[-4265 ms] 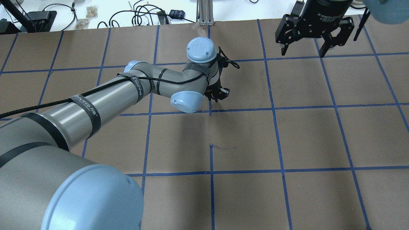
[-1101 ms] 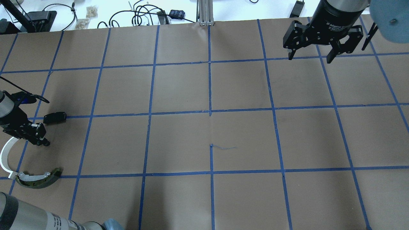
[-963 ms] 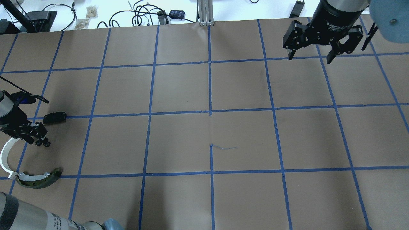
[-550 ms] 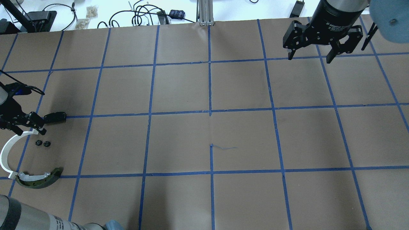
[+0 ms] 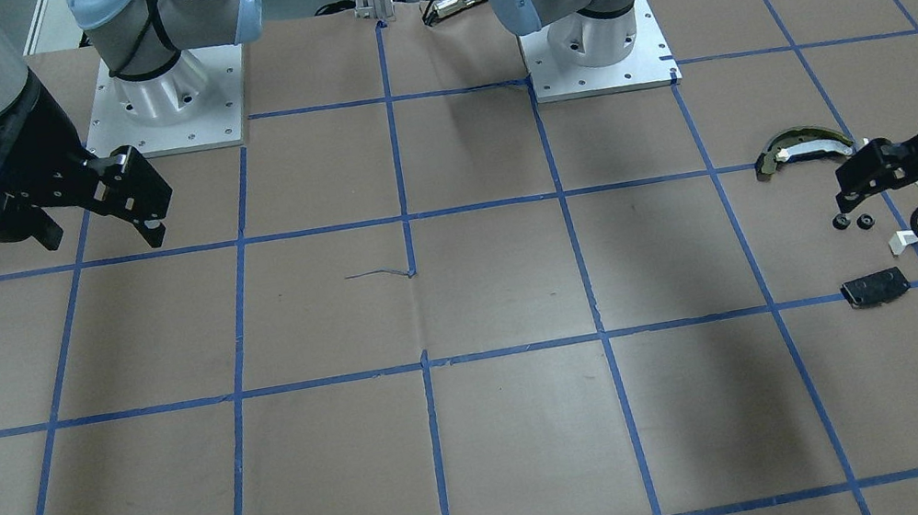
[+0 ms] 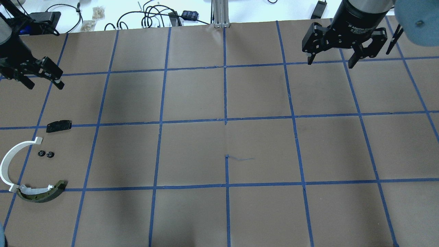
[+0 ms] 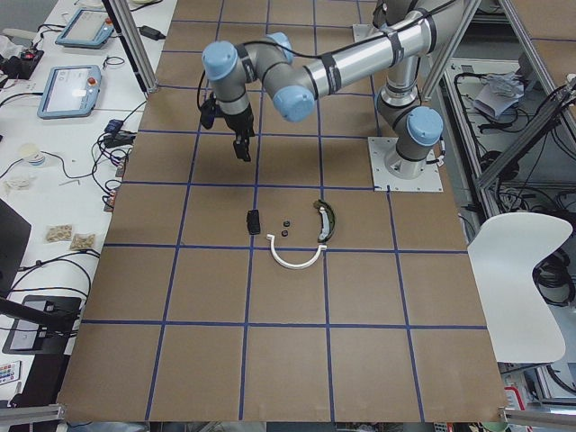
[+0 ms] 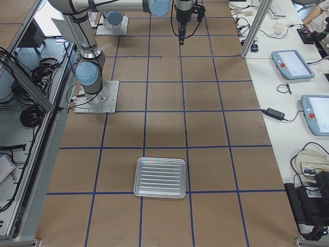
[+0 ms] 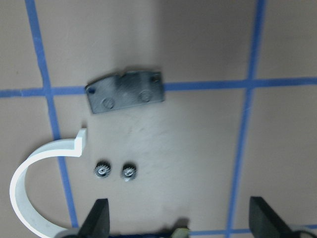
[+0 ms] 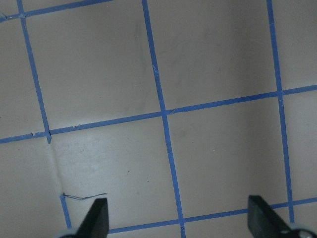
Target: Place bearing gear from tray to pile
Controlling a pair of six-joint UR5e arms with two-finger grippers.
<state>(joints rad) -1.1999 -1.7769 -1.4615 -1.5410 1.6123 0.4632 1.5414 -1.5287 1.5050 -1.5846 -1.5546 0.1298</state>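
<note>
Two small black bearing gears lie side by side on the paper inside the pile, also in the left wrist view. The pile holds a white half-ring arc, an olive-and-silver curved piece and a flat black plate. My left gripper is open and empty, raised beyond the pile on its far side. My right gripper is open and empty at the far right. The ribbed metal tray shows only in the right side view, with nothing seen in it.
Brown paper with a blue tape grid covers the table. Cables and small boxes lie beyond the far edge. The two arm bases stand at the robot's side of the table.
My left gripper was down at the pile, opened and left a gear beside another one, then rose and moved away toward the far edge. The right gripper barely moved.
</note>
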